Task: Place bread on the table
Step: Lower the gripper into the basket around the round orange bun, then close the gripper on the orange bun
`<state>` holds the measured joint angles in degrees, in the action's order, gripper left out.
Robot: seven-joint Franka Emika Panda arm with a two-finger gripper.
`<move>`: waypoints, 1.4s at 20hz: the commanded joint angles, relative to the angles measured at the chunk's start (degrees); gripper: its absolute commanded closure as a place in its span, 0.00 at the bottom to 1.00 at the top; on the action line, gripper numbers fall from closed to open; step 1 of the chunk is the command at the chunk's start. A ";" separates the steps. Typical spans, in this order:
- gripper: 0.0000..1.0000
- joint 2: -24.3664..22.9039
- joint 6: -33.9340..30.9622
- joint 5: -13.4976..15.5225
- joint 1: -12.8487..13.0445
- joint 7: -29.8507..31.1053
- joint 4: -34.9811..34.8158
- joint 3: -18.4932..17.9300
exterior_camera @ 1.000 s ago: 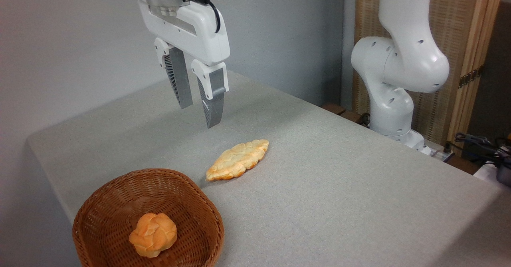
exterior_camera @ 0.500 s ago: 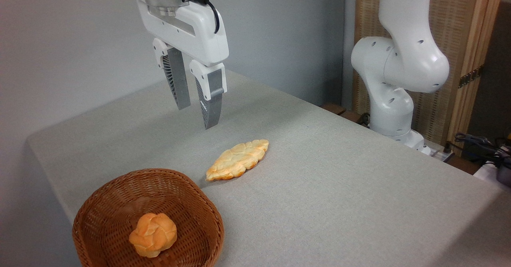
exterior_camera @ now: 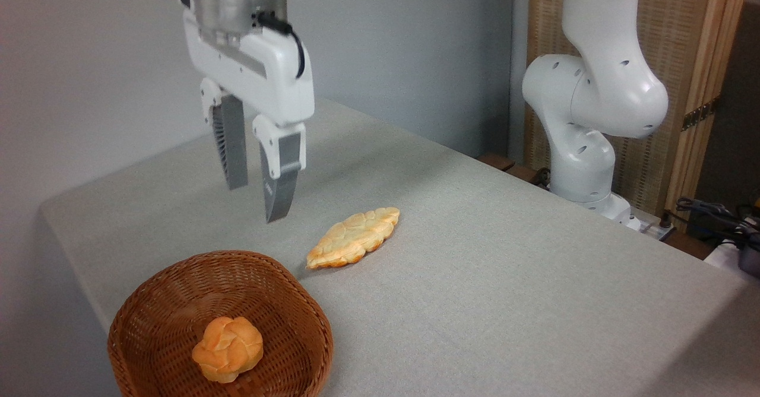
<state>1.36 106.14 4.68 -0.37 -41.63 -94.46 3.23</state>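
Note:
The bread (exterior_camera: 228, 348), a small round orange-golden bun with a knotted top, lies inside a brown wicker basket (exterior_camera: 178, 290) at the front left of the table (exterior_camera: 504, 278). My gripper (exterior_camera: 255, 201) hangs in the air above the table, behind the basket and well above the bun. Its two grey fingers point down with a gap between them and hold nothing.
A flat, pale leaf-shaped pastry (exterior_camera: 354, 237) lies on the cloth just right of the basket. The arm's white base (exterior_camera: 585, 130) stands at the table's far right edge, with cables (exterior_camera: 712, 213) beside it. A grey wall runs behind the table.
The gripper has moved left and downward toward the basket, staying open. The bun, basket and pastry have not moved.

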 commanded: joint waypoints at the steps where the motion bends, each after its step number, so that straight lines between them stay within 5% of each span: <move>1: 0.00 2.24 5.64 -0.37 0.37 1.29 -2.04 -0.15; 6: 0.00 6.90 9.42 -0.73 0.11 0.76 -3.54 -0.24; 14: 0.00 14.98 24.01 -0.90 0.11 0.67 -3.54 1.51; 19: 0.00 16.48 24.90 -6.60 0.20 0.93 -3.63 1.61; 20: 0.03 16.92 24.90 -7.66 0.20 1.02 -3.63 1.61; 23: 0.44 17.19 24.90 -11.35 0.20 1.11 -3.72 1.61; 25: 0.59 17.19 24.81 -11.45 0.20 0.94 -3.72 1.61; 28: 0.61 17.19 24.81 -11.45 0.20 0.93 -3.72 1.61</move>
<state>18.29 130.41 -5.60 -0.21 -41.58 -98.37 4.79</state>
